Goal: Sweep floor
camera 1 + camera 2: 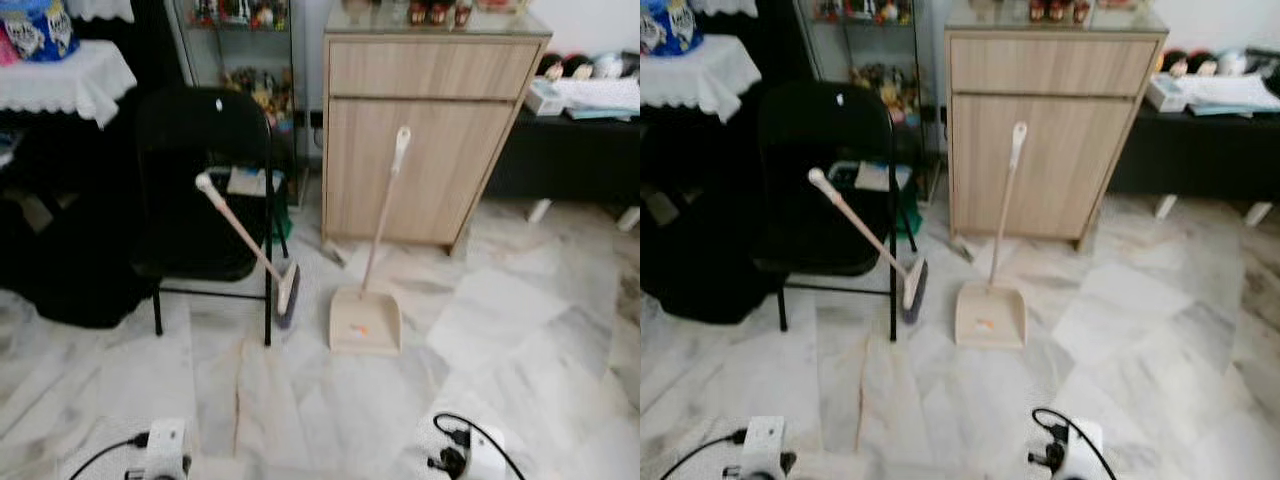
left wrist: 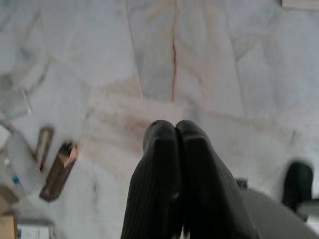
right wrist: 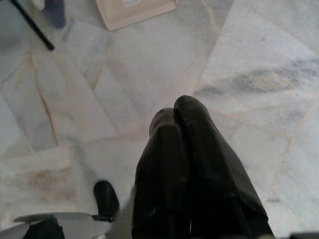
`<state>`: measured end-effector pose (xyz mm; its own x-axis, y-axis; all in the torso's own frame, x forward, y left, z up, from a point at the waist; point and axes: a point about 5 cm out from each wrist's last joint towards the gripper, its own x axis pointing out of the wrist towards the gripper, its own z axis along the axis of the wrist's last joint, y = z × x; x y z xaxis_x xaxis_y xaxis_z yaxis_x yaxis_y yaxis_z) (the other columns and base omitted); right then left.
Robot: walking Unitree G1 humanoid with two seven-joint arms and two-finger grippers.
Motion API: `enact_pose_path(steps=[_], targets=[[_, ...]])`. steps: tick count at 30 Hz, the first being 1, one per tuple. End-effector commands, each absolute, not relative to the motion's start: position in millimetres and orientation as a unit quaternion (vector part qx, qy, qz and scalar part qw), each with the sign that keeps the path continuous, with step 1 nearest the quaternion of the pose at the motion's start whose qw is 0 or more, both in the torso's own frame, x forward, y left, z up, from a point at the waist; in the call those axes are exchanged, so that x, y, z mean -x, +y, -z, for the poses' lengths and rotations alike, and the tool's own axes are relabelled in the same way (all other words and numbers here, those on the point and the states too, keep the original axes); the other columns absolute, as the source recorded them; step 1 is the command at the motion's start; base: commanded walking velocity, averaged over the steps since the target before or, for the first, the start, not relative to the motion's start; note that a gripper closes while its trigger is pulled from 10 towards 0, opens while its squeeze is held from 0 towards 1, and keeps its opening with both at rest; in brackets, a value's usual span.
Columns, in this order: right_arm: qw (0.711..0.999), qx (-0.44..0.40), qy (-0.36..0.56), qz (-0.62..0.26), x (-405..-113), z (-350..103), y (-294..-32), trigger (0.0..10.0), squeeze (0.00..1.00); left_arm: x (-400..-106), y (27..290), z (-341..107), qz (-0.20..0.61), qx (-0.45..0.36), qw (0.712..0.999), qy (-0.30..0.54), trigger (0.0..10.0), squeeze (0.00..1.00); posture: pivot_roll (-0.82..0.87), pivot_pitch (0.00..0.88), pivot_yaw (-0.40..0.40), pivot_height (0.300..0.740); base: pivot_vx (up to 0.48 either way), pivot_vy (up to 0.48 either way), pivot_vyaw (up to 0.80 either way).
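Observation:
A beige broom (image 1: 250, 245) leans against a black folding chair (image 1: 200, 190), its grey bristle head (image 1: 288, 292) resting on the marble floor. To its right a beige dustpan (image 1: 365, 320) lies on the floor, its long handle (image 1: 385, 195) propped against a wooden cabinet (image 1: 425, 130). My left gripper (image 2: 174, 130) is shut over bare marble with nothing held. My right gripper (image 3: 174, 115) is also shut and holds nothing; the dustpan's edge (image 3: 137, 11) lies beyond it. Both wrists (image 1: 165, 445) (image 1: 470, 455) hang low at the near edge of the eye views.
A table with a white lace cloth (image 1: 65, 75) stands at the back left above a dark bag (image 1: 70, 270). A glass shelf (image 1: 240, 60) stands behind the chair. A low black bench (image 1: 570, 150) with papers runs along the right. Open marble floor (image 1: 500, 330) spreads before me.

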<state>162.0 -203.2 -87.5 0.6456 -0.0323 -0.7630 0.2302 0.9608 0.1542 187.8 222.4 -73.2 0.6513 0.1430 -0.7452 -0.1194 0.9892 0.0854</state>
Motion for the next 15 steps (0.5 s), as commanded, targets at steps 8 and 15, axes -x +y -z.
enact_pose_path(steps=[8, 15], targets=[[0.895, -0.119, 0.420, 0.085, -158.4, 87.9, -211.6, 10.0, 0.00, -182.8, 215.9, 77.3, -0.066, -0.007, 0.905, 0.421, 10.0, 0.00, 0.01, 0.030, 0.004, 0.740, 0.332, 0.000, -0.47], [0.897, -0.117, 0.417, 0.085, -160.2, 87.2, -210.7, 10.0, 0.00, -183.7, 215.9, 76.9, -0.066, -0.008, 0.905, 0.420, 10.0, 0.00, 0.00, 0.024, 0.007, 0.740, 0.323, 0.000, -0.06]])
